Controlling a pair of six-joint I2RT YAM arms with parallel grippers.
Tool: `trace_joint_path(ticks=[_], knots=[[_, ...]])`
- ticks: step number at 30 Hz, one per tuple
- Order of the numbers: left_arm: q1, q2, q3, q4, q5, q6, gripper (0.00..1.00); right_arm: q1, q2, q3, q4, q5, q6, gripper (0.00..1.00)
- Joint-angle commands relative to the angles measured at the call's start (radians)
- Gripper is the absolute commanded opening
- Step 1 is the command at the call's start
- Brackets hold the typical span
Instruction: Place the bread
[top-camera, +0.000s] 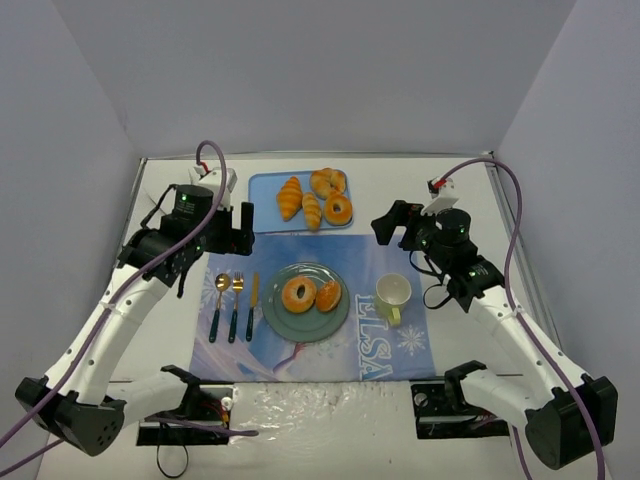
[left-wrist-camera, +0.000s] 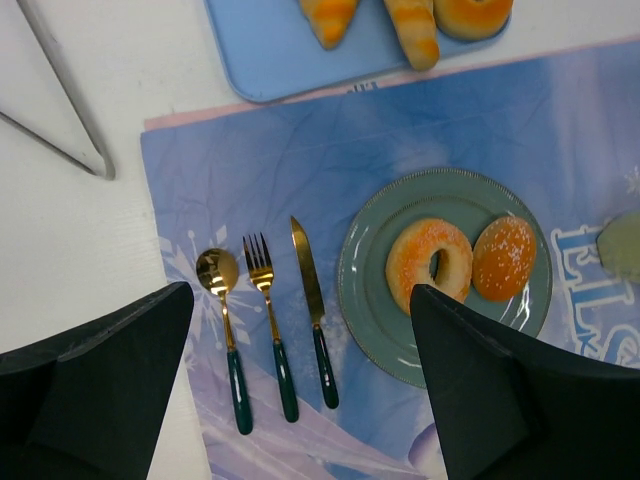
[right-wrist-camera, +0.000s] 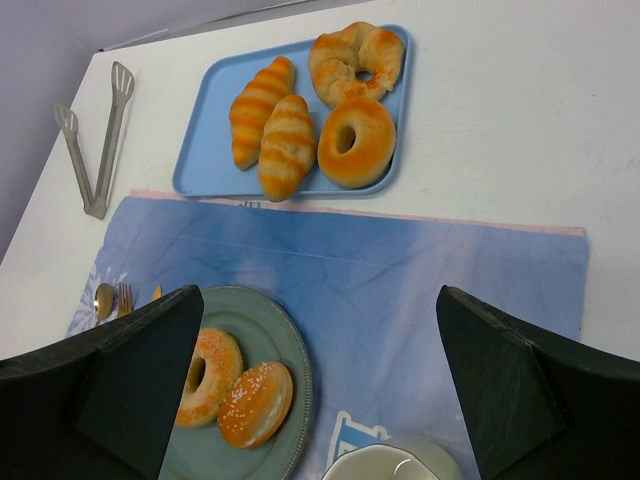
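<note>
On the mat (top-camera: 360, 265): plate (top-camera: 275, 316); cutlery (top-camera: 236, 305) left; mug (top-camera: 392, 294) right (tray (top-camera: 263, 190) behind).

The blue placemat (top-camera: 330, 360) bears the word "ELSA" in pale letters toward its right side.

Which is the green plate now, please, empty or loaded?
Loaded: a ring-shaped bun and a round seeded bun lie side by side on the plate.

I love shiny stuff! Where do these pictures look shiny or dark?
Top view: light glares off the table near the bases. Left wrist view: the gold spoon and plate glint. Right wrist view: claw fingers are dark shapes without detail.
</note>
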Motion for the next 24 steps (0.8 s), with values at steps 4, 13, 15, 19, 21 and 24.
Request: trace_joint_path(ticks=[4,13,15,19,21,24], knots=[[-0.012,-0.076,-0.089,0.19,0.112,0.029,0.87,0.006,0.016,0.062,0.066,0.046,0.006,1.0],[-0.012,-0.075,-0.107,0.201,0.124,0.023,0.87,0.006,0.014,0.052,0.066,0.065,0.005,1.0],[-0.011,-0.068,-0.107,0.2,0.121,0.023,0.87,0.006,0.015,0.054,0.06,0.057,0.007,1.0],[-0.011,-0.057,-0.108,0.199,0.123,0.023,0.87,0.007,0.009,0.05,0.052,0.055,0.006,1.0],[-0.012,-0.057,-0.108,0.2,0.123,0.023,0.87,0.006,0.01,0.049,0.053,0.056,0.005,1.0],[-0.012,-0.056,-0.109,0.199,0.118,0.023,0.87,0.007,0.017,0.056,0.054,0.051,0.006,1.0]])
